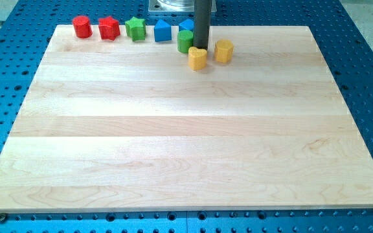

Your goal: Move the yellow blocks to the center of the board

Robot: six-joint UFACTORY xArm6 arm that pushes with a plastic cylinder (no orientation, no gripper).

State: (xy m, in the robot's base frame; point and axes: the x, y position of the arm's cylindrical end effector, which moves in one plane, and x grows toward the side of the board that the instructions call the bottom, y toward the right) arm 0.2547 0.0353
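Note:
Two yellow blocks sit near the view's top, right of centre: a heart-like yellow block and a hexagonal yellow block just to its upper right. My tip stands right behind the heart-like yellow block, between it and the green cylinder on its left. The rod rises out of the view's top. The board is pale wood.
Along the board's top edge, from the left, stand a red cylinder, a red star, a green star, a blue house-shaped block and another blue block, partly hidden by the rod. A blue perforated table surrounds the board.

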